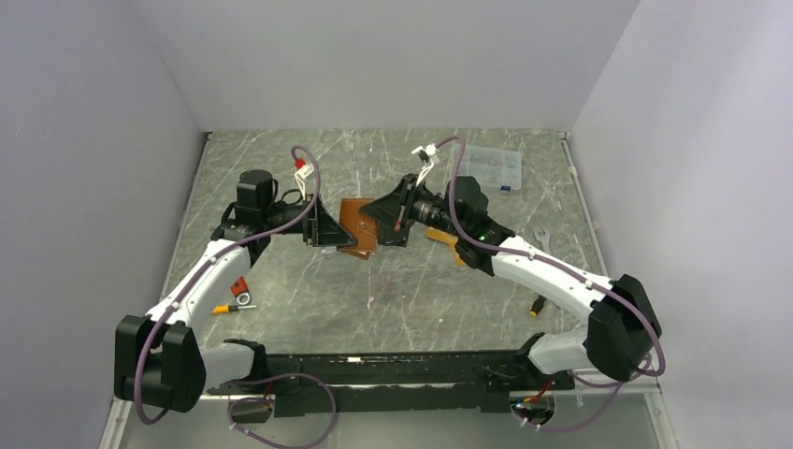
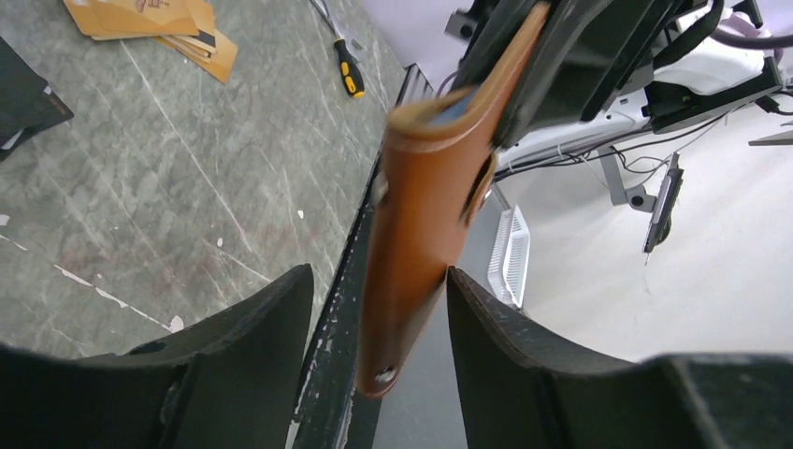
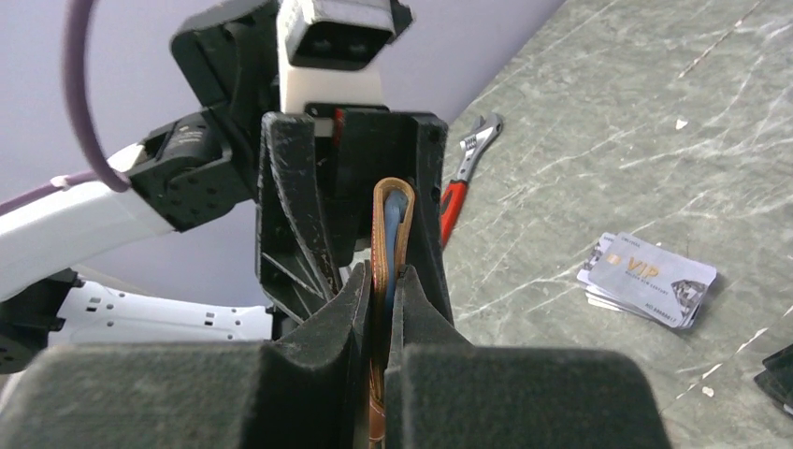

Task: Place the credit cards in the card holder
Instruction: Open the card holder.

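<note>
**Card holder held in mid-air between two robot arms**

The right gripper (image 3: 379, 277) is clamped tight on one edge of the tan leather card holder (image 1: 358, 227). It holds the holder clear of the marbled grey table (image 1: 402, 290), near the middle of the work area. The holder is folded shut and turned on edge, with a sliver of blue showing inside the fold.

The left gripper (image 2: 374, 279) meets it from the opposite side with its jaws parted. One black finger (image 2: 252, 346) stands on each flank of the leather, and the gripper has hold of nothing. There is a clear gap on one side. Whether the other finger touches the holder cannot be told.

The cards lie on the table in separate piles.
- The orange-gold credit cards (image 2: 159, 21) are fanned out just beside the right arm.
- The silver-grey credit cards (image 3: 648, 281) are stacked, with a card marked VIP on top.
- The black credit cards (image 2: 23, 103) sit near the silver-grey pile.

A black-and-yellow screwdriver (image 2: 349, 73) lies near the table's front edge. A red-handled wrench (image 3: 465, 173) rests by the left arm. A clear plastic box (image 1: 491, 168) stands at the far right of the table.
</note>
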`<state>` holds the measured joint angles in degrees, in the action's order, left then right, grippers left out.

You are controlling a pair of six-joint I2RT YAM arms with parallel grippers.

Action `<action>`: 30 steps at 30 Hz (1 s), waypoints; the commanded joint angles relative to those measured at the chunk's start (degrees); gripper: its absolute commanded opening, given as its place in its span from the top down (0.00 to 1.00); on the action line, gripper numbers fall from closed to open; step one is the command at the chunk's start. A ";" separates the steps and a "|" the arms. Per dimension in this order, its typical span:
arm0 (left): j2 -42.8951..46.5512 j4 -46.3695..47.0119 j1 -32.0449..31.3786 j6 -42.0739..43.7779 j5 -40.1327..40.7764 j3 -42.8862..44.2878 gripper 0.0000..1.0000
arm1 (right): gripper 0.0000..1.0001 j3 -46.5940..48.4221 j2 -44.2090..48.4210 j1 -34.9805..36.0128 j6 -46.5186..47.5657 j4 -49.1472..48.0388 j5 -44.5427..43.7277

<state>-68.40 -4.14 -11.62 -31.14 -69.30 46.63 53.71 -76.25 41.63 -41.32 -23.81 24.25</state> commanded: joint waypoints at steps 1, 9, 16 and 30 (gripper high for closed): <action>0.32 1.99 -0.25 0.17 0.46 3.86 0.43 | 1.00 -0.87 0.40 1.71 0.91 -4.29 -5.17; 1.77 -3.28 -0.25 3.58 0.24 4.08 0.55 | 1.00 -4.28 4.86 3.39 4.30 -2.96 -20.93; 1.97 -5.30 -0.27 4.75 0.86 3.11 0.45 | 1.00 -3.23 3.65 5.57 6.16 -4.23 -23.38; 0.37 -8.14 -0.25 7.17 0.60 5.97 0.91 | 0.70 -2.57 4.51 7.13 8.70 1.78 -27.68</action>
<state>-68.10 -11.51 -11.44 -26.02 -66.04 49.63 49.10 -73.06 48.86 -35.35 -23.88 -0.40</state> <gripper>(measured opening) 0.148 0.157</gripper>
